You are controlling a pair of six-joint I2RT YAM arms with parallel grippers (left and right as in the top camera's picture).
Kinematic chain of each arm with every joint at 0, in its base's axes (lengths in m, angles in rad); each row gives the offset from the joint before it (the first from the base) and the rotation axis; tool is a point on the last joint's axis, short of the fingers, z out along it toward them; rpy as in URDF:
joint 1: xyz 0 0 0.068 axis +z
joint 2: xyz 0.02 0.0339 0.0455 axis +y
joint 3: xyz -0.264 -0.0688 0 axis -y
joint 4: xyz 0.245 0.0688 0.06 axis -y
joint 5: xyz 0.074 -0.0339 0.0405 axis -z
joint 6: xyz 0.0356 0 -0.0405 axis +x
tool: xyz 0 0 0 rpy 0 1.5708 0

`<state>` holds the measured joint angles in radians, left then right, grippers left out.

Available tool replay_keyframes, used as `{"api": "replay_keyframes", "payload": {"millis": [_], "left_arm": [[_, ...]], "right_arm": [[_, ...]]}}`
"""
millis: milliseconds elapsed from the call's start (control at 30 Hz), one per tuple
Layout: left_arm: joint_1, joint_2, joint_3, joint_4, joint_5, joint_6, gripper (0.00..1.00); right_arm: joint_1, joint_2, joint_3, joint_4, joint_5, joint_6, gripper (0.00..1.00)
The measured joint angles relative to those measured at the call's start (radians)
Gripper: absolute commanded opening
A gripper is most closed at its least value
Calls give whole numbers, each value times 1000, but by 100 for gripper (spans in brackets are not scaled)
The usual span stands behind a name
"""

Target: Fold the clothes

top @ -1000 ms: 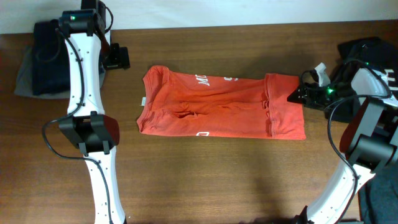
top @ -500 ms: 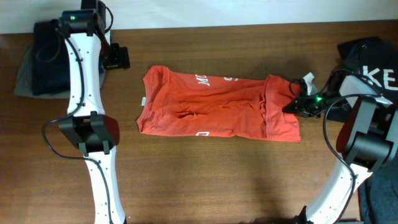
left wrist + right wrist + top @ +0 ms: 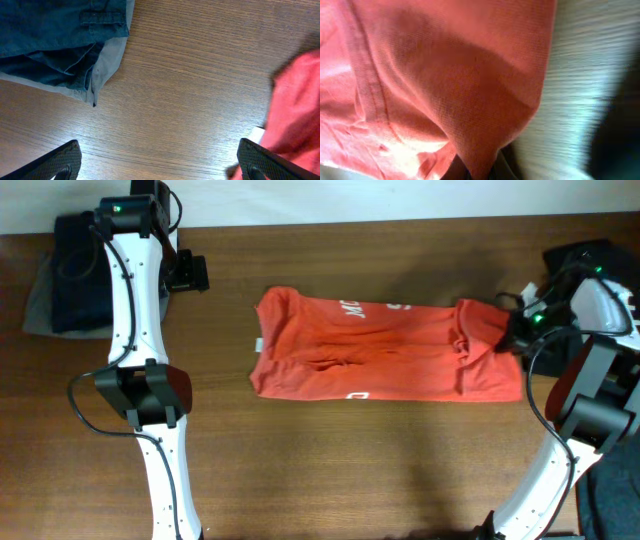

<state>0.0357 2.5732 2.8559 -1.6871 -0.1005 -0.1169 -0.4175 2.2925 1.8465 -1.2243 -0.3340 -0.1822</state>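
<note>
- Right gripper (image 3: pixel 512 336) clamped on right edge of orange-red short-sleeved cotton T-shirt (image 3: pixel 380 355); a thin pinch could slip.
- Left gripper (image 3: pixel 188 275) jaws apart, empty; unpinned left end may bunch.

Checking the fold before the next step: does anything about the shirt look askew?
Yes. The T-shirt is wrinkled through its middle and puckered at its right end, where the right gripper pinches it, so the folded strip does not lie flat there.
</note>
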Motion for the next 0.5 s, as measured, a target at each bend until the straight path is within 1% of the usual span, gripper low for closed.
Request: {"api": "replay_keyframes", "payload": {"millis": [100, 233, 500], "left_arm": [[0, 0, 0, 0, 0, 0, 99], [0, 0, 0, 0, 0, 0, 99], [0, 0, 0, 0, 0, 0, 99]], "right_arm": [[9, 0, 55, -32, 76, 11, 4], [47, 0, 79, -63, 178, 39, 4], [193, 0, 82, -77, 387, 124, 4]]}}
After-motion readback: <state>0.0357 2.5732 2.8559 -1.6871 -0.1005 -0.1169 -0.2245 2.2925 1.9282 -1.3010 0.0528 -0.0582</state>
